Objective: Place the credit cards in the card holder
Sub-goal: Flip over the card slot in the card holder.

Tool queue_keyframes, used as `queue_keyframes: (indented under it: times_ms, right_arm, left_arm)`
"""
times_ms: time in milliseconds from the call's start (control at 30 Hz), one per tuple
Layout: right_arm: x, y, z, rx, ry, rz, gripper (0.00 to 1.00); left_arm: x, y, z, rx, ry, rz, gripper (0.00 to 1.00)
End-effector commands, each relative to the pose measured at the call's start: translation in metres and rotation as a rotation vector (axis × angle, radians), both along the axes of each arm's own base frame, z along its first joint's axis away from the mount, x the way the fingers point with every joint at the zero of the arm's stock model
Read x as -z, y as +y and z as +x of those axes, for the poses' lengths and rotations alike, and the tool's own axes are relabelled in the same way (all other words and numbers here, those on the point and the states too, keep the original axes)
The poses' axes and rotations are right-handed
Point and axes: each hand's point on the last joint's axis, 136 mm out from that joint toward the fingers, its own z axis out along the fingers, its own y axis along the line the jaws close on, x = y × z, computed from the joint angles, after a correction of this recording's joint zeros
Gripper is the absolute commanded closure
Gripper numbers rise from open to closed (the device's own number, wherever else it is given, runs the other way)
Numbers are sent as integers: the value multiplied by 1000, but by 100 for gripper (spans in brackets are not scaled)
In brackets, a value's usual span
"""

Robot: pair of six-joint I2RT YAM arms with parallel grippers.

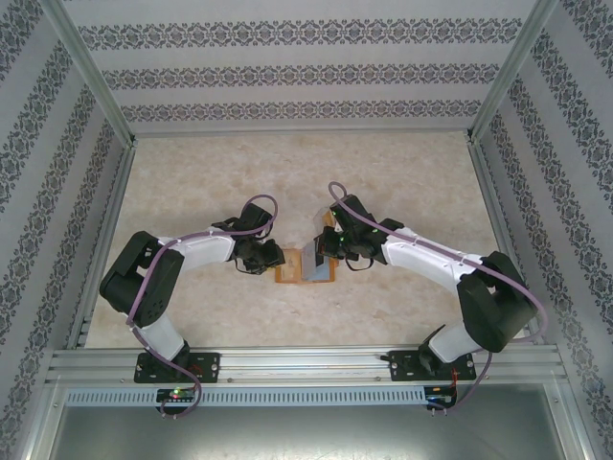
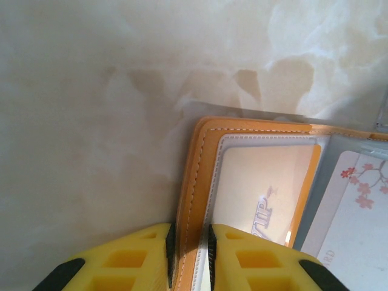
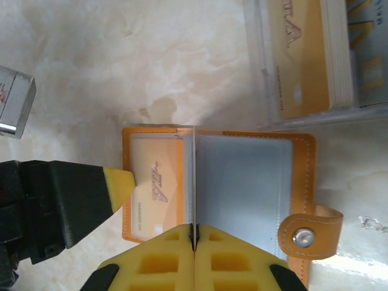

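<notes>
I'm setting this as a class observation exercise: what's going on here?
The open card holder is being handled from both sides. The left tool pinches its left leather edge. The right tool is shut on a thin leaf standing on edge at the fold; sleeve or card, I cannot tell. An orange-yellow card sits in the left pocket; more cards lie in the clear plastic box beside it.

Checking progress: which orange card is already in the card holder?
The card in the card holder's left pocket; the other cards lie stacked in the clear box.

One card holder [image 3: 242, 182], one clear box [image 3: 315, 119], at least three cards [image 3: 154, 188]
</notes>
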Motion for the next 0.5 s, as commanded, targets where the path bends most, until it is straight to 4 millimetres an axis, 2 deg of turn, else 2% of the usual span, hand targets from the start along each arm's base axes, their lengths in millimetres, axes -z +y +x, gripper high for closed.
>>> queue_keyframes:
  times_ms: [0, 467]
  right_arm:
    - [-4, 14, 0, -25, 13, 42, 100]
    - [3, 38, 0, -85, 48, 76, 99]
  left_arm:
    - [-3, -5, 7, 22, -25, -4, 76]
    - [-8, -3, 8, 21, -46, -1, 76]
